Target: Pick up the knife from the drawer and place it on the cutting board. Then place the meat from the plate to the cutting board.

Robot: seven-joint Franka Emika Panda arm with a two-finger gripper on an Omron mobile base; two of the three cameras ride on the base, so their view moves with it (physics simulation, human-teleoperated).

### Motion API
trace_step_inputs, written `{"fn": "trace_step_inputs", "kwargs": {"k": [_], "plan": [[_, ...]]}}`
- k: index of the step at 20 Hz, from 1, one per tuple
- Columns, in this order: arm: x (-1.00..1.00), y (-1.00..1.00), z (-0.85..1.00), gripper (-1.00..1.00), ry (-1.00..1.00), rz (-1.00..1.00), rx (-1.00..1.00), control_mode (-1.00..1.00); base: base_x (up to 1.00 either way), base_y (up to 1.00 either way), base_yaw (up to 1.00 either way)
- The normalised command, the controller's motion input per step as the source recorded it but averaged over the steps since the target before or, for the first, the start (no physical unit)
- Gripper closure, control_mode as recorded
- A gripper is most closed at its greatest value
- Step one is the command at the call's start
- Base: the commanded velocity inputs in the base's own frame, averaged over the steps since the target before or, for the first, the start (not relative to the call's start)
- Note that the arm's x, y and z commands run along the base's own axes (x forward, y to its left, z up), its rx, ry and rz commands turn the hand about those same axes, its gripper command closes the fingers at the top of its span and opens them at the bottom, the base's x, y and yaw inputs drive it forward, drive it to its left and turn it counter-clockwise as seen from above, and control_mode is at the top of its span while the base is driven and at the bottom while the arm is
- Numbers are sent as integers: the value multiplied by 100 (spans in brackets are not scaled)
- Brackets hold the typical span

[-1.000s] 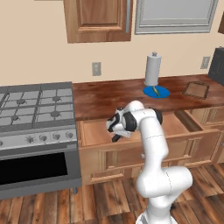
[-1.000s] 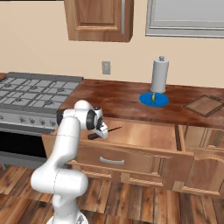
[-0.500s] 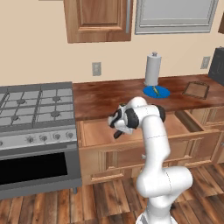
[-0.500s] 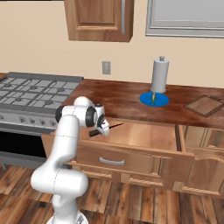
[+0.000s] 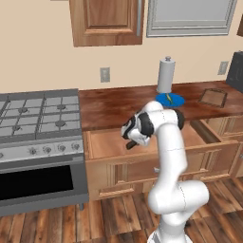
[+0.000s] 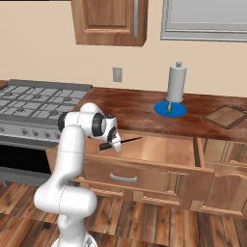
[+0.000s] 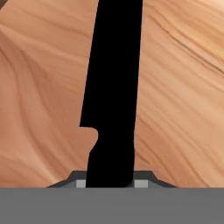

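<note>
My gripper [image 7: 110, 182] is shut on the knife [image 7: 113, 87], whose black shape runs up the hand view over the pale floor of the drawer [image 7: 183, 87]. In the right base view the gripper [image 6: 113, 144] holds the knife [image 6: 128, 141] at the left end of the open drawer [image 6: 169, 150], thin blade pointing right. From the left base view the gripper [image 5: 131, 142] sits over the drawer [image 5: 104, 142]. The blue plate [image 5: 169, 99] [image 6: 171, 109] carries the small meat [image 5: 170, 101] [image 6: 169, 106]. The cutting board [image 5: 212, 97] [image 6: 226, 116] lies on the counter to the right.
A paper-towel roll [image 5: 165, 75] [image 6: 176, 82] stands just behind the plate. The gas stove [image 5: 38, 118] [image 6: 34, 103] is to the left of the drawer. The pulled-out drawer front with its silver handle [image 6: 123, 178] juts toward the base. Wall cabinets [image 5: 107, 21] hang above the counter.
The jaws have closed a little more on the knife. The arm and the hand have barely moved.
</note>
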Motion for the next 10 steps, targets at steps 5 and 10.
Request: {"fn": "trace_step_inputs", "kwargs": {"k": [5, 10], "plan": [[-20, -27, 69, 100, 1, -26, 5, -100, 0, 0, 0], [-29, -20, 75, 100, 0, -25, 3, -100, 0, 0, 0]]}}
